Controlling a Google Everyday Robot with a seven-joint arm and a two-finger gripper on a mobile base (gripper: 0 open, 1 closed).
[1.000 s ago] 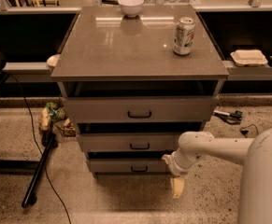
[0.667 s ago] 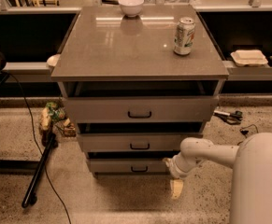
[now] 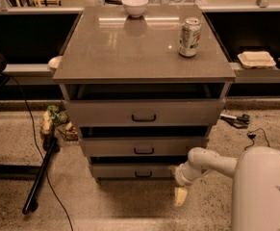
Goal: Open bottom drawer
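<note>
The bottom drawer (image 3: 130, 171) is the lowest and slimmest of three grey-beige drawers in the cabinet, with a small dark pull handle (image 3: 143, 174). Its front stands slightly forward, with a dark gap above it. My white arm reaches in from the lower right. The gripper (image 3: 179, 195) hangs at the drawer's right front corner, pointing down toward the floor, right of the handle and not on it.
The middle drawer (image 3: 144, 146) and top drawer (image 3: 144, 112) sit above. On the cabinet top (image 3: 130, 52) stand a soda can (image 3: 189, 37) and a white bowl (image 3: 134, 5). A black pole (image 3: 39, 176) and cables lie on the floor at left; scissors (image 3: 235, 120) lie at right.
My arm has moved down; the gripper stays at the bottom drawer's right corner. The drawers look unchanged.
</note>
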